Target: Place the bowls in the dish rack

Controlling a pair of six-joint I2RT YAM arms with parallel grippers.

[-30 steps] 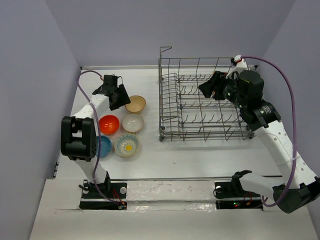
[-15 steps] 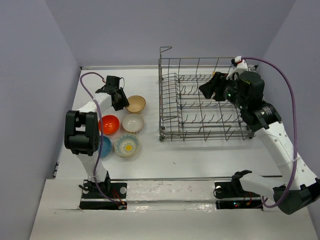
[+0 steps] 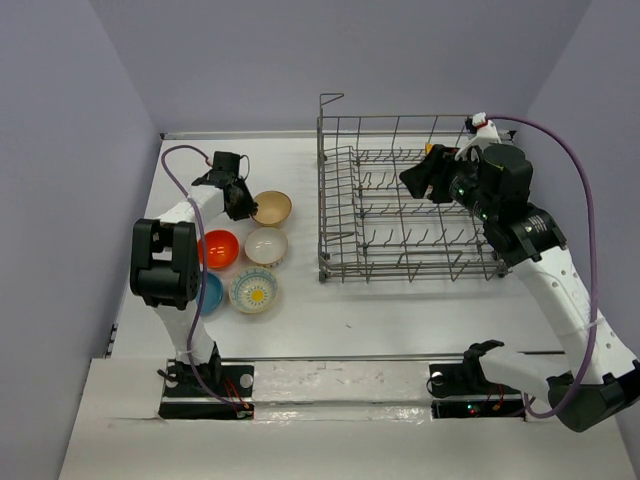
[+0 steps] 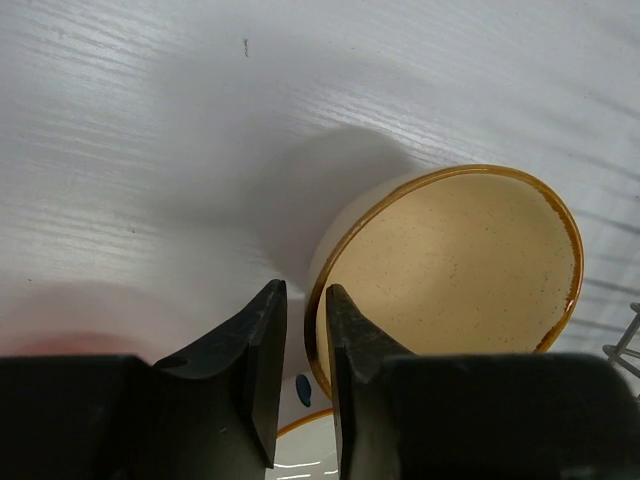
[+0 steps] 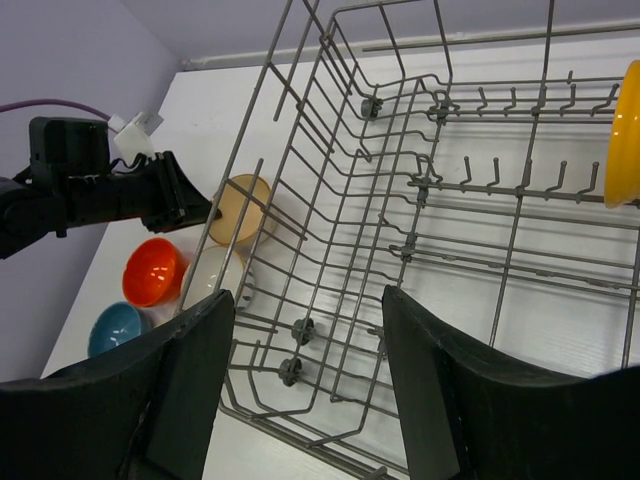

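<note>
Five bowls sit left of the dish rack (image 3: 400, 215): yellow-tan (image 3: 271, 208), plain white (image 3: 266, 245), orange-red (image 3: 218, 248), blue (image 3: 208, 293) and flower-patterned (image 3: 254, 290). My left gripper (image 3: 240, 198) is low at the yellow-tan bowl's left rim. In the left wrist view its jaws (image 4: 305, 300) are closing on the rim of that bowl (image 4: 450, 270), one finger inside and one outside. My right gripper (image 3: 425, 178) hangs open and empty above the rack; its wrist view (image 5: 308, 295) looks down through the rack's wires (image 5: 330, 180).
The rack's tall wire sides and upright tines stand between the bowls and my right arm. A yellow round thing (image 5: 625, 130) shows at the right edge of the right wrist view. Purple walls close in the left, back and right.
My left gripper has shifted a little toward the yellow-tan bowl and its jaws have partly closed over the rim. The right arm has barely moved.
</note>
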